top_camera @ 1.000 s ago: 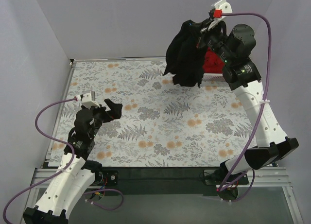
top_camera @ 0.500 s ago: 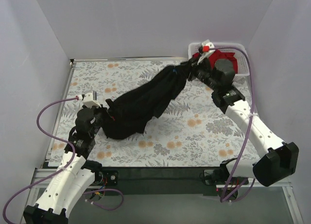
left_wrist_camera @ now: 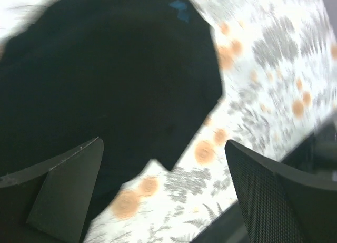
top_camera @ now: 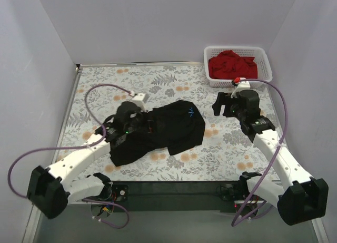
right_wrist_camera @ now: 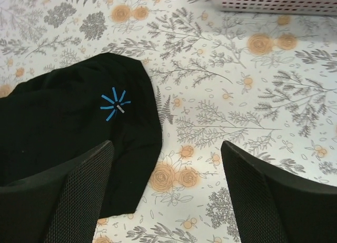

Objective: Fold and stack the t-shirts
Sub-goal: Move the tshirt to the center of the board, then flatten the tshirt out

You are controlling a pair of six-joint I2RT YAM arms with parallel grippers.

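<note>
The black t-shirt (top_camera: 171, 131) lies rumpled on the flowered table, with a small blue star mark (right_wrist_camera: 116, 106) near its right end. A red t-shirt (top_camera: 233, 65) sits bunched in the white basket (top_camera: 210, 55) at the back right. My left gripper (top_camera: 149, 126) hovers over the black shirt's left half, open, with nothing between its fingers (left_wrist_camera: 67, 187); in its own view the gripper (left_wrist_camera: 163, 174) is above the edge of the shirt (left_wrist_camera: 105, 79). My right gripper (top_camera: 221, 107) stands open and empty just right of the shirt (right_wrist_camera: 68, 122); in the right wrist view the gripper (right_wrist_camera: 166, 172) is above bare tablecloth.
The basket's lattice wall (right_wrist_camera: 274, 0) lies just beyond the right gripper. Grey walls close the table on three sides. Purple cables loop off both arms. The table's dark front edge (left_wrist_camera: 316, 143) shows in the left wrist view.
The right gripper let go of the black shirt, which dropped from hanging to lying on the table, and drew back right. The left arm swung in over the shirt.
</note>
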